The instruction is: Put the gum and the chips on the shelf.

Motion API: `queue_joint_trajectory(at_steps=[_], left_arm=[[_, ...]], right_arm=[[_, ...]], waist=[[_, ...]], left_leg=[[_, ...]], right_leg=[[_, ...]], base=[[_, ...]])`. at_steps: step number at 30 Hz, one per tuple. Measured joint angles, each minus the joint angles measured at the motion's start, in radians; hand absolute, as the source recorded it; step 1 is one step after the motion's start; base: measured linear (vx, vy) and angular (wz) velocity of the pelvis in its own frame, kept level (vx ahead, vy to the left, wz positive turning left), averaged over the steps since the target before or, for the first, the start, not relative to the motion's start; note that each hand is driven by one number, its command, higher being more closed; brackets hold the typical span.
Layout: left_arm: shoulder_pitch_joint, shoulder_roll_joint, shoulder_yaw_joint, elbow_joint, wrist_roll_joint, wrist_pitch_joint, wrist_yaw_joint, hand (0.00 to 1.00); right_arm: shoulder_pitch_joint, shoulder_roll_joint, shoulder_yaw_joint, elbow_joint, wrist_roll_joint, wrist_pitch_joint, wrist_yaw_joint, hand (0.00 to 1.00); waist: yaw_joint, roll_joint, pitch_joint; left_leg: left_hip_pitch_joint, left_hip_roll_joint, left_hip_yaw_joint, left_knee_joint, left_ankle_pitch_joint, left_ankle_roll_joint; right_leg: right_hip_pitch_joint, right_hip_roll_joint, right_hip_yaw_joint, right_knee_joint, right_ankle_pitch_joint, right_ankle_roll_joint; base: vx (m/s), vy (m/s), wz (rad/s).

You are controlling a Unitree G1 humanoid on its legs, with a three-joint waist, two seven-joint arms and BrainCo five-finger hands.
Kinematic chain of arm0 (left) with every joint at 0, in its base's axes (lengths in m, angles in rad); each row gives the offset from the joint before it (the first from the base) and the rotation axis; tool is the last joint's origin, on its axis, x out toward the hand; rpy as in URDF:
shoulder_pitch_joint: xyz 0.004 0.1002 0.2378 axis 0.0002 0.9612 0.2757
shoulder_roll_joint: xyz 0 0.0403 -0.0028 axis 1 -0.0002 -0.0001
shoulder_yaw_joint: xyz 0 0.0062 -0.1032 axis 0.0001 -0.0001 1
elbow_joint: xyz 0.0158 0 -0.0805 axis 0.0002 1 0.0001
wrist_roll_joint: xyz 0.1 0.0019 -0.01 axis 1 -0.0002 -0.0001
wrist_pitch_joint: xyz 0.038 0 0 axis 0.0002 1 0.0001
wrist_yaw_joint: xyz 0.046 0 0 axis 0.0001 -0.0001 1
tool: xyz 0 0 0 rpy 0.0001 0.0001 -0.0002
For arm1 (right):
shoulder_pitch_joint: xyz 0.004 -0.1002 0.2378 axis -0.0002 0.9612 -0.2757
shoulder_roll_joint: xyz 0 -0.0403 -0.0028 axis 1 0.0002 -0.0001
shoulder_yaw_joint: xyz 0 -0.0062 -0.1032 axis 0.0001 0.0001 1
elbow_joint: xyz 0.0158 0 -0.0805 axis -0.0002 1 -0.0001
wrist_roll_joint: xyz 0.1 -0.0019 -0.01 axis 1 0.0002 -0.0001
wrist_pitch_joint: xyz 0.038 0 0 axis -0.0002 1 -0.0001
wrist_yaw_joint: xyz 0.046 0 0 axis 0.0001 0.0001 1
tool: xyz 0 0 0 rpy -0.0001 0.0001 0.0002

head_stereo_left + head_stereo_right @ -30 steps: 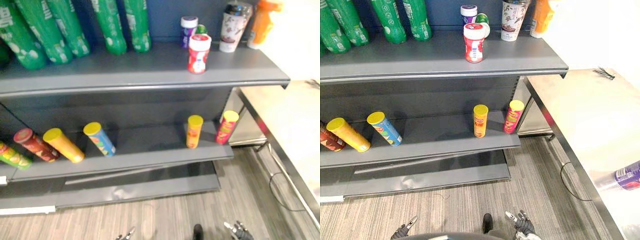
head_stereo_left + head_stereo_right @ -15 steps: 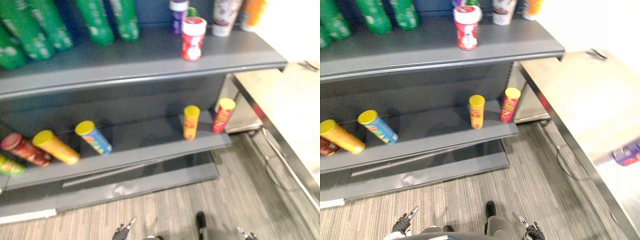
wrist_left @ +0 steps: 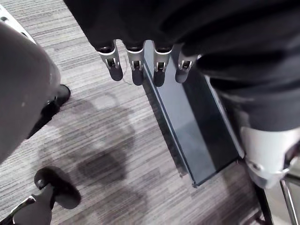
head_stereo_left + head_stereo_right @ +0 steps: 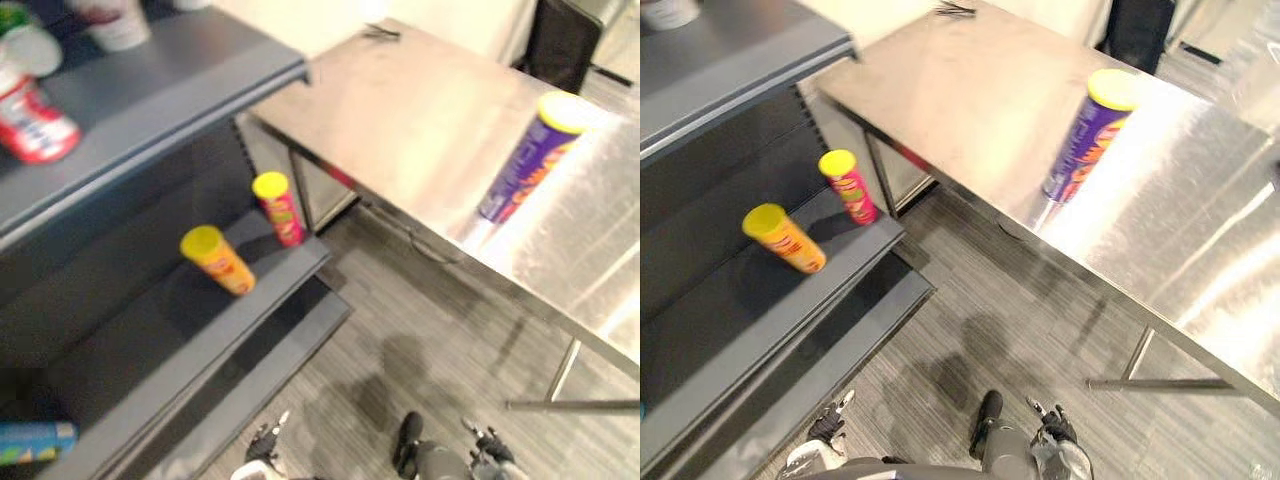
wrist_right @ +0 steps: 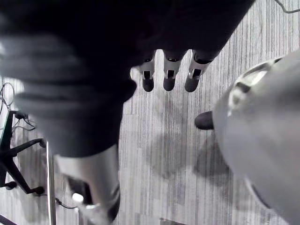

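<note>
A purple chips can [image 4: 524,160] with a yellow lid stands upright on the steel table [image 4: 400,110], to the right of the grey shelf unit [image 4: 170,90]. A red and white gum tub [image 4: 35,122] stands on the upper shelf at the far left. My left hand [image 4: 266,444] and my right hand [image 4: 1051,424] hang low near the floor, far from both. In the left wrist view the fingers [image 3: 136,65] are straight and hold nothing. The right hand's fingers [image 5: 168,75] are straight too and equally empty.
On the lower shelf [image 4: 150,340] stand a yellow can [image 4: 220,262] and a pink can [image 4: 279,208], and a blue can [image 4: 30,440] stands at its left end. A white cup [image 4: 115,25] sits on the upper shelf. A black chair [image 4: 560,40] stands behind the table.
The camera has swung to the right, so the shelf has slid left and the steel table with the purple can has come into view. Both hands still hang low and empty.
</note>
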Motion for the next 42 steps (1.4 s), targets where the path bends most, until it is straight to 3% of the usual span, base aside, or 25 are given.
queue_joint_trajectory(at_steps=[4, 8, 11, 12, 14, 15, 16, 18, 19, 20, 21, 22, 23, 24, 25, 27, 31, 34, 38, 42], left_arm=[[-0.009, -0.007, -0.002, 0.016, 0.007, 0.002, -0.005, 0.00], [-0.006, -0.005, 0.000, 0.021, 0.011, 0.008, -0.007, 0.00], [0.000, -0.005, 0.002, 0.021, 0.009, 0.009, -0.010, 0.00], [0.000, -0.007, 0.002, 0.021, -0.001, 0.009, -0.014, 0.00], [0.019, -0.006, 0.003, 0.006, -0.034, 0.008, -0.022, 0.00], [0.021, -0.005, -0.002, -0.007, -0.064, 0.006, -0.024, 0.00], [0.022, -0.007, -0.005, -0.017, -0.074, 0.006, -0.026, 0.00], [0.024, -0.002, -0.042, -0.040, -0.079, -0.005, -0.026, 0.00], [0.026, 0.001, -0.049, -0.043, -0.078, -0.008, -0.026, 0.00], [0.038, 0.005, -0.066, -0.058, -0.077, -0.016, -0.026, 0.00], [0.041, 0.006, -0.068, -0.058, -0.077, -0.016, -0.026, 0.00], [0.044, 0.007, -0.073, -0.056, -0.076, -0.015, -0.025, 0.00], [0.050, 0.002, -0.082, -0.047, -0.072, -0.015, -0.025, 0.00], [0.053, 0.002, -0.080, -0.043, -0.071, -0.015, -0.025, 0.00], [0.055, 0.012, -0.083, -0.024, -0.070, -0.013, -0.023, 0.00], [0.066, 0.026, -0.086, -0.017, -0.068, -0.014, -0.023, 0.00], [0.083, 0.039, -0.082, -0.013, -0.066, -0.014, -0.022, 0.00], [0.084, 0.043, -0.082, 0.023, -0.057, -0.014, -0.023, 0.00], [0.082, 0.036, -0.087, 0.034, 0.008, -0.014, -0.024, 0.00], [0.072, 0.034, -0.087, 0.053, 0.019, -0.014, -0.025, 0.00]], right_arm=[[0.013, -0.001, -0.001, 0.001, -0.003, -0.001, 0.001, 0.00], [0.042, -0.010, -0.013, 0.021, -0.004, 0.000, 0.003, 0.00], [0.043, -0.009, -0.035, 0.027, -0.004, 0.000, 0.005, 0.00], [0.041, -0.010, -0.050, 0.028, -0.003, -0.001, 0.005, 0.00], [0.044, -0.010, -0.049, 0.028, -0.002, -0.004, 0.004, 0.00], [0.042, -0.011, -0.047, 0.028, -0.002, -0.012, 0.002, 0.00], [0.036, -0.016, -0.048, 0.028, -0.001, -0.013, 0.000, 0.00], [0.033, -0.026, -0.050, 0.033, 0.001, -0.014, 0.000, 0.00], [0.033, -0.026, -0.050, 0.041, 0.001, -0.014, 0.000, 0.00], [0.036, -0.024, -0.050, 0.058, 0.000, -0.014, 0.000, 0.00], [0.038, -0.024, -0.051, 0.058, 0.000, -0.014, 0.000, 0.00], [0.044, -0.026, -0.052, 0.057, 0.000, -0.015, 0.001, 0.00], [0.059, -0.042, -0.051, 0.056, 0.000, -0.015, 0.001, 0.00], [0.063, -0.045, -0.051, 0.059, -0.002, -0.014, 0.000, 0.00], [0.088, -0.037, -0.050, 0.057, -0.002, -0.014, 0.003, 0.00], [0.113, -0.027, -0.052, 0.064, -0.003, -0.010, 0.003, 0.00], [0.128, 0.001, -0.092, 0.083, -0.004, -0.010, 0.003, 0.00], [0.126, 0.005, -0.111, 0.094, -0.004, -0.010, 0.006, 0.00], [0.123, -0.002, -0.192, 0.101, -0.006, -0.011, 0.000, 0.00], [0.126, -0.014, -0.293, 0.131, -0.004, -0.010, -0.006, 0.00]], waist=[[-0.027, -0.005, -0.001], [-0.044, -0.005, 0.000], [-0.063, -0.005, 0.000], [-0.065, -0.005, 0.000], [-0.063, -0.007, 0.000], [-0.047, -0.019, 0.005], [-0.045, -0.018, 0.005], [-0.015, -0.019, 0.007], [-0.013, -0.019, 0.007], [-0.013, -0.021, 0.009], [-0.013, -0.020, 0.008], [-0.017, -0.011, 0.004], [-0.016, 0.009, -0.007], [-0.010, 0.011, -0.008], [-0.019, -0.008, -0.027], [-0.019, -0.019, -0.035], [-0.016, -0.042, -0.050], [-0.017, -0.034, -0.089], [-0.016, -0.012, -0.107], [-0.019, -0.008, -0.112]], left_leg=[[0.030, 0.012, -0.003, 0.000, 0.069, -0.011], [0.068, 0.011, -0.004, 0.019, 0.101, -0.015], [0.078, 0.063, -0.005, 0.142, 0.116, -0.020], [0.086, 0.102, -0.007, 0.225, 0.146, -0.013], [0.053, 0.182, -0.105, 0.407, 0.262, 0.106], [-0.024, 0.171, -0.274, 0.486, 0.151, 0.074], [-0.068, 0.143, -0.365, 0.500, 0.090, 0.054], [-0.180, 0.030, -0.587, 0.450, -0.019, 0.033], [-0.197, 0.014, -0.619, 0.419, -0.029, 0.026], [-0.217, -0.032, -0.697, 0.273, -0.034, 0.015], [-0.219, -0.038, -0.710, 0.245, -0.033, 0.013], [-0.226, -0.053, -0.755, 0.146, -0.012, 0.010], [-0.227, -0.071, -0.810, 0.018, 0.049, 0.007], [-0.222, -0.082, -0.832, 0.009, 0.066, -0.023], [-0.208, -0.122, -0.826, -0.008, 0.040, -0.022], [-0.208, -0.165, -0.809, -0.012, 0.011, -0.006], [-0.168, -0.217, -0.773, -0.076, 0.012, -0.003], [-0.128, -0.230, -0.751, -0.120, 0.027, 0.019], [-0.097, -0.222, -0.761, -0.148, 0.028, 0.021], [-0.069, -0.218, -0.773, -0.178, 0.028, 0.021]], right_leg=[[0.031, 0.011, -0.006, 0.000, -0.012, -0.017], [0.039, -0.019, -0.009, 0.094, -0.113, -0.009], [0.039, -0.028, -0.005, 0.160, -0.183, -0.013], [0.047, -0.019, 0.004, 0.169, -0.198, -0.023], [0.085, 0.007, 0.066, 0.138, -0.202, -0.030], [0.104, 0.003, 0.134, 0.112, -0.203, -0.031], [0.111, 0.001, 0.169, 0.098, -0.205, -0.033], [0.149, -0.002, 0.275, 0.055, -0.207, -0.029], [0.160, -0.003, 0.291, 0.054, -0.209, -0.022], [0.181, -0.011, 0.345, 0.064, -0.225, 0.019], [0.181, -0.012, 0.355, 0.070, -0.229, 0.027], [0.178, -0.012, 0.379, 0.091, -0.251, 0.048], [0.163, -0.003, 0.412, 0.125, -0.272, 0.076], [0.156, -0.004, 0.441, 0.144, -0.281, 0.089], [0.162, -0.032, 0.467, 0.124, -0.275, 0.102], [0.162, -0.068, 0.498, 0.088, -0.255, 0.131], [0.196, -0.099, 0.516, -0.007, -0.201, 0.133], [0.216, -0.098, 0.519, -0.057, -0.171, 0.133], [0.232, -0.080, 0.519, -0.094, -0.134, 0.122], [0.235, -0.069, 0.516, -0.106, -0.112, 0.118]], base=[[0.01, -0.033, -0.06], [0.00, -0.018, -0.01], [0.04, -0.043, -0.20], [0.09, -0.122, -0.66], [0.13, -0.117, -0.97], [0.10, 0.004, -0.97], [0.11, 0.066, -1.26], [0.10, 0.102, -1.29], [0.12, 0.203, -1.35], [0.07, 0.155, -0.91], [0.02, 0.237, -0.95], [-0.02, 0.246, -0.70], [-0.02, 0.378, -0.84], [0.05, 0.347, -0.73], [0.06, 0.266, -0.42], [0.07, 0.261, -0.28], [0.10, 0.180, -0.20], [0.16, 0.075, -0.32], [0.18, -0.005, -0.35], [0.08, -0.017, -0.21]])
